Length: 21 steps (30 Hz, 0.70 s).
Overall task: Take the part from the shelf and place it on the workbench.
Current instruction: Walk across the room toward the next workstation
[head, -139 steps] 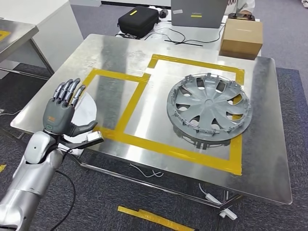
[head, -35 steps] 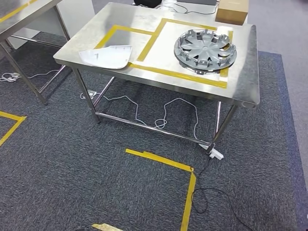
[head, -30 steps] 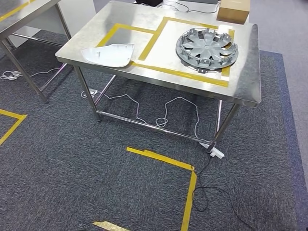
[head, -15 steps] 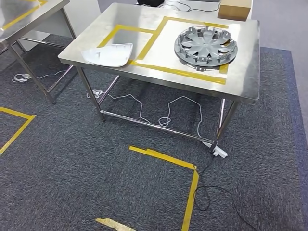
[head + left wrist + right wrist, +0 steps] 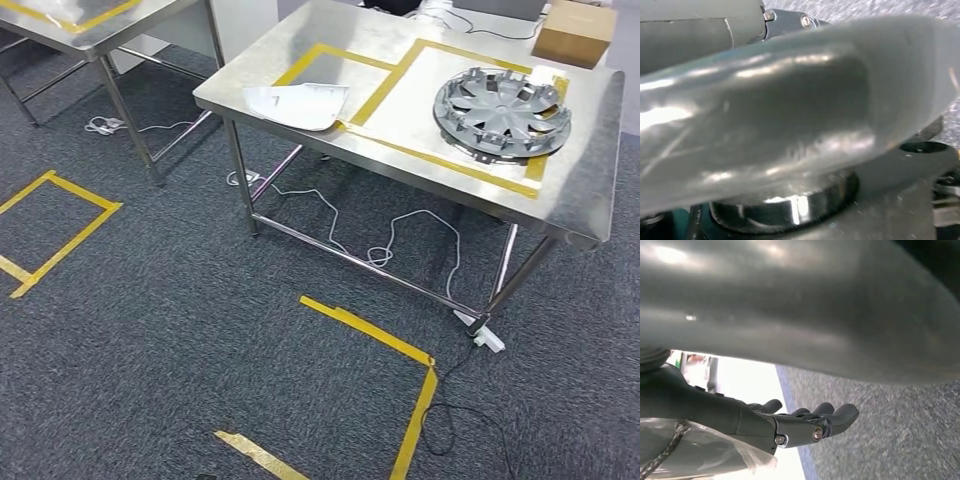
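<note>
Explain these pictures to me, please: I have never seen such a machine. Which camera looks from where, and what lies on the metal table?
This is a walking humanoid robot with two arms and many-fingered hands. The large picture is from its head, looking down at a steel workbench. On it lie a grey wheel cover inside yellow tape and a flat pale part near the front edge. The other two pictures come from wrist cameras. The right wrist view shows the right hand, its dark fingers extended and holding nothing. The left wrist view is mostly blurred grey cover, so the left hand's state is unclear.

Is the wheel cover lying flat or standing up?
Flat. The wheel cover lies face-down on the table, ribs up.
</note>
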Motion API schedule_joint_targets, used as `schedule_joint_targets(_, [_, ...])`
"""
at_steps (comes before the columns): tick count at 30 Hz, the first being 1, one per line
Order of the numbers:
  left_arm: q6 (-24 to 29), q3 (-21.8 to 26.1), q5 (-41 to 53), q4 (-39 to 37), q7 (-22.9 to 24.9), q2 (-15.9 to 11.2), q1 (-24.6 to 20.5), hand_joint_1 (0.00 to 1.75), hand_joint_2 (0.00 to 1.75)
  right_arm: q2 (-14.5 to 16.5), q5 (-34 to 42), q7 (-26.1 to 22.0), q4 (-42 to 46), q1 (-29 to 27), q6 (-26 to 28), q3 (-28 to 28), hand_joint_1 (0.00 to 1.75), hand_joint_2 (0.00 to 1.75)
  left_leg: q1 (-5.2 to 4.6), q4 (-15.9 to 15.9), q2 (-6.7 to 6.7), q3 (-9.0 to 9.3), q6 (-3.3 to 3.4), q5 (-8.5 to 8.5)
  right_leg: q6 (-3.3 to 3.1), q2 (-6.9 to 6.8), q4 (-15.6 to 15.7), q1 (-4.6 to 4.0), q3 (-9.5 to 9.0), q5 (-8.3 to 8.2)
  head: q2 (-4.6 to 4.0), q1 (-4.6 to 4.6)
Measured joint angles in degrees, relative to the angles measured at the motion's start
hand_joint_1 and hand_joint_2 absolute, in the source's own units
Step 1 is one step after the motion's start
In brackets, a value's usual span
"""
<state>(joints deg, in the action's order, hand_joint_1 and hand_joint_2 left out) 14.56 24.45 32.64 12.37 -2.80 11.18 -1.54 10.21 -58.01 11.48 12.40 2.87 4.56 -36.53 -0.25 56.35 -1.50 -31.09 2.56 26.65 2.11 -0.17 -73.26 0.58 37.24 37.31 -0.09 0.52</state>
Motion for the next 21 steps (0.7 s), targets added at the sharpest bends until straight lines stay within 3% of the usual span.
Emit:
schedule_joint_targets(1, [-0.04, 0.04, -0.72, -0.02, 0.24, 0.02, 0.06, 0.00, 0.00, -0.01, -0.21, -0.01, -0.01, -0.01, 0.08, 0.28, 0.00, 0.00, 0.01, 0.08, -0.79, -0.05, -0.09, -0.07, -0.02, 0.13, 0.97, 0.02, -0.50, -1.17, 0.00, 0.01])
schedule_joint_targets(2, [-0.09, 0.24, -1.72, -0.03, 0.41, 0.07, 0.09, 0.00, 0.00, -0.01, -0.32, -0.01, -0.01, -0.01, 0.19, 0.52, 0.00, 0.00, 0.02, 0.17, -1.58, -0.06, -0.19, -0.11, -0.10, 0.49, 4.20, 0.08, -2.09, -3.26, 0.00, 0.01])
schedule_joint_targets(4, [-0.15, 0.96, -3.47, -0.04, 0.44, 0.19, -0.01, 0.00, 0.00, -0.02, -0.46, -0.01, -0.02, -0.02, 0.44, 0.83, 0.00, 0.00, -0.01, 0.50, -3.07, -0.22, -0.55, -0.13, -0.28, 3.12, 12.40, 0.40, -5.99, -6.73, 0.00, 0.00])
schedule_joint_targets(6, [-0.10, 1.76, -4.33, -0.04, -0.20, 0.25, -0.17, 0.00, 0.00, -0.04, -0.71, -0.40, -0.04, -0.02, 0.69, 0.92, 0.00, 0.00, 0.00, 0.83, -4.36, -0.79, -1.23, -0.29, -0.43, 5.35, 16.28, 0.60, -8.00, -7.43, 0.00, -0.03])
schedule_joint_targets(7, [-0.02, 2.15, -4.61, -0.04, -0.80, 0.26, -0.20, 0.00, 0.00, -0.05, -0.87, -0.60, -0.05, -0.01, 0.79, 0.95, 0.00, 0.00, 0.06, 0.94, -5.01, -1.11, -1.65, -0.47, -0.55, 5.38, 16.51, 0.55, -8.20, -7.30, 0.00, -0.06])
schedule_joint_targets(9, [0.22, 2.92, -5.03, -0.04, -1.97, 0.25, -0.18, 0.00, 0.00, -0.01, -1.15, -0.68, -0.05, 0.07, 0.82, 1.01, 0.00, 0.00, 0.22, 1.21, -5.71, -1.62, -2.30, -0.53, -1.09, 3.89, 16.61, 0.55, -8.31, -7.54, 0.00, -0.09])
schedule_joint_targets(11, [0.37, 3.60, -5.29, -0.04, -2.56, 0.23, -0.30, 0.00, 0.00, 0.04, -1.31, -0.64, -0.05, 0.06, 0.74, 1.13, 0.00, 0.00, 0.16, 4.33, -3.41, -3.08, -2.86, 1.50, -1.80, 2.09, 16.87, 0.66, -8.42, -7.74, 0.00, -0.54])
schedule_joint_targets(13, [0.38, 4.05, -5.39, -0.04, -2.70, 0.22, -0.52, 0.00, 0.00, 0.04, -1.41, -0.83, -0.08, -0.13, 0.66, 1.27, 0.00, 0.00, 0.23, 11.51, -0.24, -6.16, -3.41, 5.30, -2.24, 0.16, 16.90, 0.49, -8.44, -7.65, 0.00, -0.97])
schedule_joint_targets(15, [0.39, 4.33, -5.40, -0.04, -2.78, 0.23, -0.58, 0.00, 0.00, 0.01, -1.49, -0.94, -0.11, -0.25, 0.55, 1.33, 0.00, 0.00, 0.47, 16.82, 0.80, -8.30, -3.76, 7.04, -2.38, -1.73, 16.85, 0.33, -8.43, -7.53, 0.00, -0.98])
schedule_joint_targets(16, [0.44, 4.43, -5.40, -0.04, -2.88, 0.22, -0.54, 0.00, 0.00, -0.01, -1.55, -0.91, -0.11, -0.22, 0.39, 1.35, 0.00, 0.00, 0.57, 16.69, 1.04, -8.02, -3.81, 6.36, -2.40, -2.52, 16.83, 0.28, -8.44, -7.47, 0.00, -0.98])
schedule_joint_targets(18, [0.71, 4.64, -5.41, -0.04, -3.32, 0.12, -0.46, 0.00, 0.00, 0.01, -1.85, -0.86, -0.11, -0.05, -0.01, 1.51, 0.00, 0.00, 0.59, 10.48, 2.21, -4.57, -3.51, 2.76, -2.30, -3.89, 16.81, 0.17, -8.65, -7.32, 0.00, -1.00])
schedule_joint_targets(20, [1.00, 4.99, -5.52, -0.04, -3.82, -0.05, -0.63, 0.00, 0.00, 0.05, -2.42, -0.87, -0.13, 0.01, -0.11, 1.86, 0.00, 0.00, 0.03, 3.57, 5.06, -1.06, -2.78, 0.66, -1.93, -5.13, 16.72, -0.13, -8.81, -7.08, 0.00, -1.01])
schedule_joint_targets(21, [1.11, 5.22, -5.60, -0.04, -4.00, -0.14, -0.74, 0.00, 0.00, 0.08, -2.73, -0.88, -0.13, 0.02, -0.03, 2.08, 0.00, 0.00, -0.26, 1.82, 6.03, -0.36, -2.42, 0.48, -1.69, -5.76, 16.68, -0.29, -8.82, -6.97, 0.00, -0.96])
